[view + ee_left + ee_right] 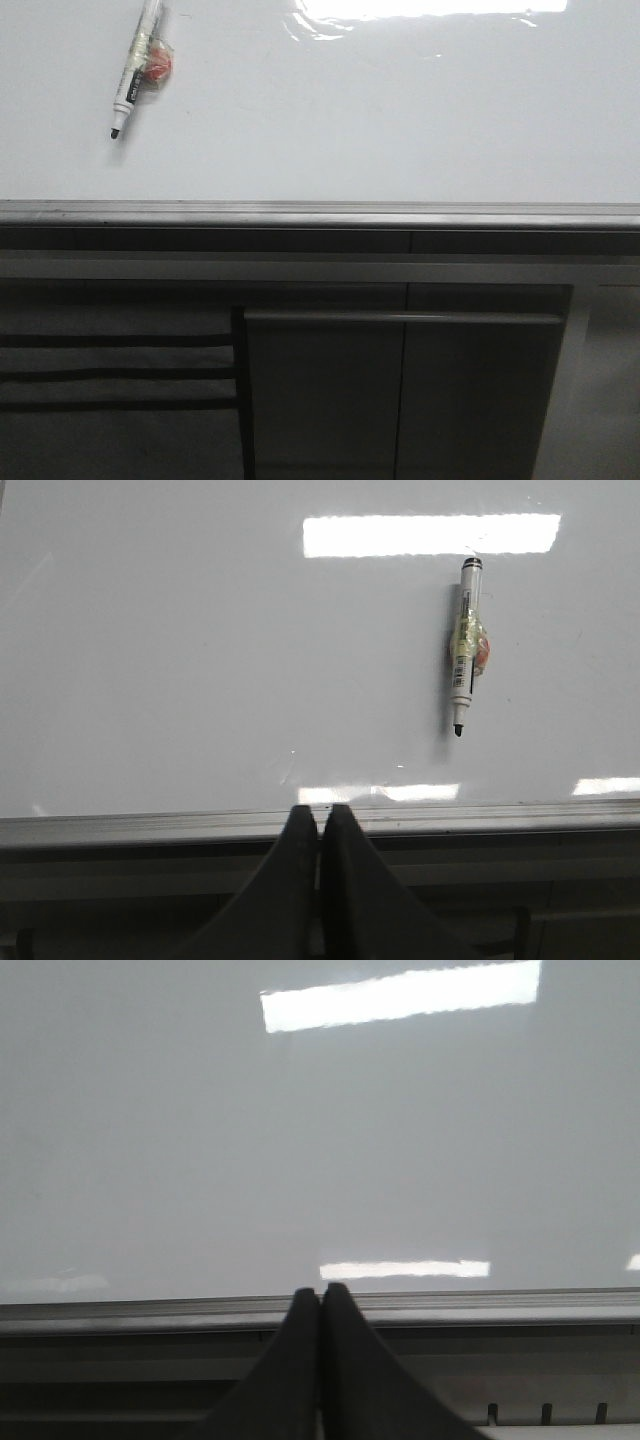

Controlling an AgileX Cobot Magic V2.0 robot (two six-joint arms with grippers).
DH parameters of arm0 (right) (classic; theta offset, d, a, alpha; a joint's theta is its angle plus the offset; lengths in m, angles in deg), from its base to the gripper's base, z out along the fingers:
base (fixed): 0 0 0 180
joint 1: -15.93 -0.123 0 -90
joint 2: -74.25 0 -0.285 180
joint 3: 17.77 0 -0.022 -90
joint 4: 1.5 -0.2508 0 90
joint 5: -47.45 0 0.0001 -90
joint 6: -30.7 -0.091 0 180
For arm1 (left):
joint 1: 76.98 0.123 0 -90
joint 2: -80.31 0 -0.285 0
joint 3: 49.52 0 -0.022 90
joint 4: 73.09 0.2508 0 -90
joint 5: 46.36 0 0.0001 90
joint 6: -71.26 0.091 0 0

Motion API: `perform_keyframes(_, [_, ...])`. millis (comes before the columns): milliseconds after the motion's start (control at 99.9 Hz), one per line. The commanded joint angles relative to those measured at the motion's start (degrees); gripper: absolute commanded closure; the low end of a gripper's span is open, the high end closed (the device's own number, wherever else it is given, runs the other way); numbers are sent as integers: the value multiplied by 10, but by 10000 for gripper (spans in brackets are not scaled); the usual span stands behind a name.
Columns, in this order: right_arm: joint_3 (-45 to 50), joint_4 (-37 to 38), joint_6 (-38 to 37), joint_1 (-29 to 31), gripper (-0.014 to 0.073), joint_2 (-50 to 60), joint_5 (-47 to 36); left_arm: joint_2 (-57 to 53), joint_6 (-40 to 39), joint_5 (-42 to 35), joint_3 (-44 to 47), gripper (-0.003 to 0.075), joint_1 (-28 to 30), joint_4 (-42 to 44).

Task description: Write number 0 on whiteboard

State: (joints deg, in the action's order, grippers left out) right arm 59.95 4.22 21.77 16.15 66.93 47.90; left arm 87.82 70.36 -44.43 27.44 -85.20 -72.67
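Observation:
The whiteboard [380,110] is a glossy white flat board with a grey metal edge strip [320,213]; it also shows in the left wrist view [200,660] and the right wrist view [300,1140]. No number 0 shows on it. A white marker [134,68] with a black tip and a red-and-yellow wrap lies on the board at the far left; it also shows in the left wrist view [466,645]. My left gripper [319,810] is shut and empty at the board's near edge, well short of the marker. My right gripper [321,1290] is shut and empty at the near edge. Neither gripper shows in the front view.
Dark grey cabinet panels [400,390] with a horizontal handle bar [400,317] stand below the board's near edge. Ceiling light glare [420,10] lies on the far part of the board.

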Motion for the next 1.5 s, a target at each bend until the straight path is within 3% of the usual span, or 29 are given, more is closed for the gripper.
perform_keyframes(0, [7, 5, 0, 4, 666, 11, -50, -5, 0, -46, 14, 741, -3, -4])
perform_keyframes(720, [7, 5, 0, 4, 666, 11, -50, -5, 0, -46, 14, 741, -3, -4])
perform_keyframes(1071, [-10, 5, 0, 4, 666, 11, -43, -5, 0, -113, -3, 741, -3, -37])
perform_keyframes(1211, [-87, -26, 0, 4, 666, 8, 57, -5, 0, -94, -65, 741, -3, -47])
perform_keyframes(1491, [-300, -29, 37, 4, 666, -100, 261, 95, 2, 131, -277, 741, -3, 8])
